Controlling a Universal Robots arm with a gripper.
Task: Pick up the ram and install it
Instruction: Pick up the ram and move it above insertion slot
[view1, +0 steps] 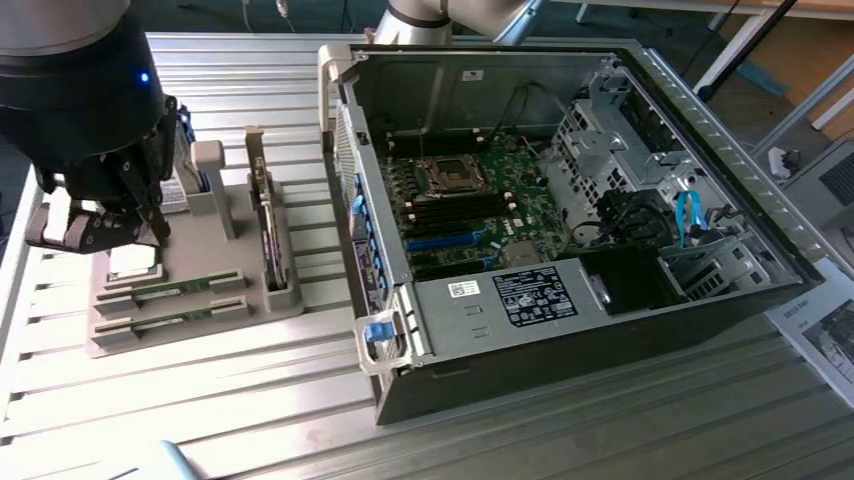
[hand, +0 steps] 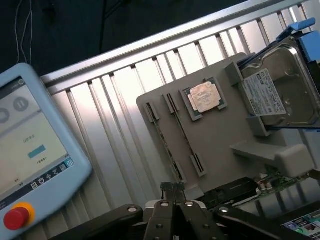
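The arm (view1: 441, 14) is a smooth, pale grey metal tube with a rounded joint; the wrist housing (view1: 74, 70) is a wide, round, glossy black drum with a small blue light (view1: 143, 77) on its side; the gripper (hand: 173, 191) is black, built of flat link bars (hand: 115, 216) pinned with round silver pivots (hand: 132, 210); its two slim fingers (hand: 167, 191) end in narrow grey tips.

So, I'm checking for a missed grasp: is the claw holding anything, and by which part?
Nothing is held. The claw is shut empty above the grey holder, where both ram sticks lie in their slots.
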